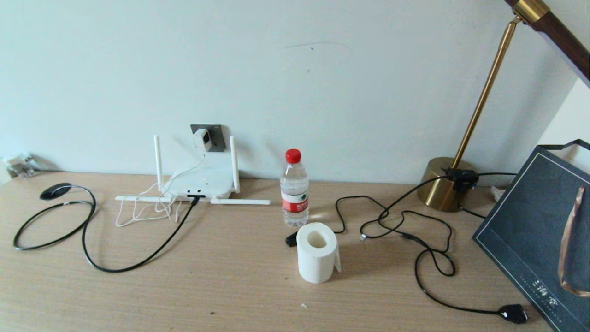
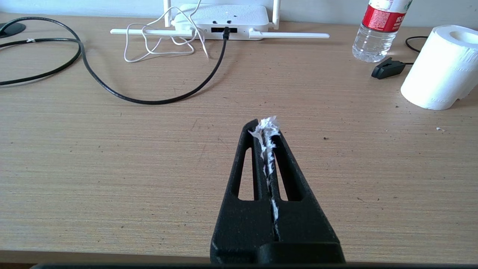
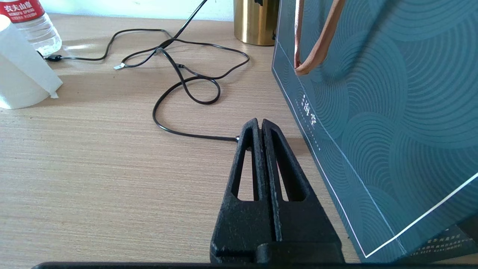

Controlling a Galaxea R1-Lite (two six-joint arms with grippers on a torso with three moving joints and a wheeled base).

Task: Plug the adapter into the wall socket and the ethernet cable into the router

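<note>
The white adapter (image 1: 203, 138) sits in the dark-grey wall socket (image 1: 219, 139) on the wall, and its thin white cord (image 1: 143, 210) drops in loops beside the router (image 1: 203, 182). The black ethernet cable (image 1: 138, 265) curves across the desk, and its plug (image 2: 226, 33) is in a port on the router's (image 2: 224, 16) front edge. My left gripper (image 2: 264, 129) hovers low over bare desk well in front of the router, shut, with white paper shreds caught between its fingers. My right gripper (image 3: 260, 125) is shut and empty beside the dark bag (image 3: 373, 112). Neither gripper appears in the head view.
A water bottle (image 1: 294, 189) and a toilet-paper roll (image 1: 316, 252) stand mid-desk. The brass lamp base (image 1: 442, 184) is at the back right, with its thin black cord (image 1: 428, 258) tangled towards a chunky plug (image 1: 514, 313). The dark bag (image 1: 539, 230) fills the right edge.
</note>
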